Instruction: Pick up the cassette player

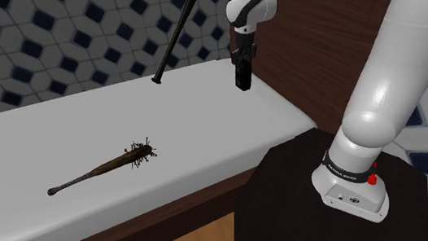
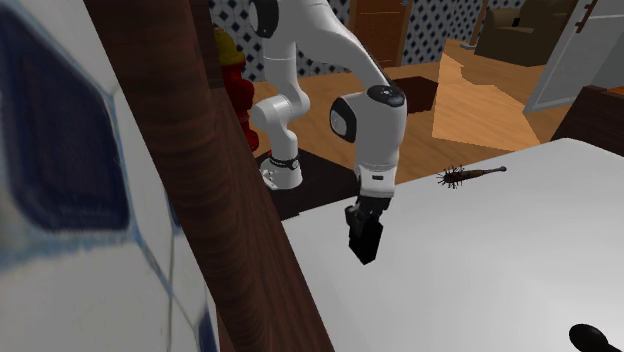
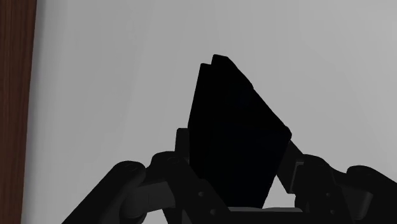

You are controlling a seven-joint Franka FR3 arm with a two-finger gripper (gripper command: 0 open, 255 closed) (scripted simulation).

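Gripper [image 3: 236,156] is clamped on the black cassette player [image 3: 232,108] over the white bed [image 3: 127,76]. The player sits skewed, so it may slip out.

Black cassette player [image 3: 235,140], white bed [image 1: 204,121]
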